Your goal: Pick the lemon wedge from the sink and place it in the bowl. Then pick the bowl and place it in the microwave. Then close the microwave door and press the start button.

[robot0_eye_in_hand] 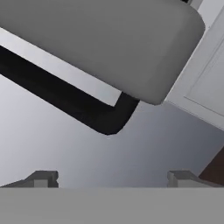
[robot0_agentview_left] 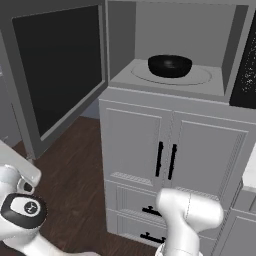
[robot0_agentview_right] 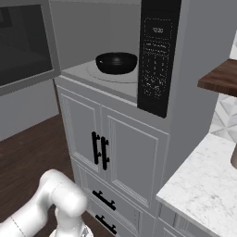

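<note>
1. The glossy black round bowl (robot0_agentview_left: 170,65) sits on the pale turntable inside the grey boxy microwave (robot0_agentview_left: 172,82), upper centre of the left base view.
2. The wide grey-framed door with dark window (robot0_agentview_left: 55,70) stands swung open at upper left; it looks rigid, light and hinged, best pushed on its flat face or outer edge.
3. The pincer (robot0_eye_in_hand: 111,178) is open and empty, close to the door's frame (robot0_eye_in_hand: 87,92).

The pincer (robot0_eye_in_hand: 112,178) stands wide apart, its two dark fingertips (robot0_eye_in_hand: 43,178) at seven and five o'clock with nothing between them. A rounded grey corner of the microwave door (robot0_eye_in_hand: 109,48) slants from eleven toward two o'clock, black-edged beneath. White cabinet panelling (robot0_eye_in_hand: 205,83) lies at three o'clock.
</note>
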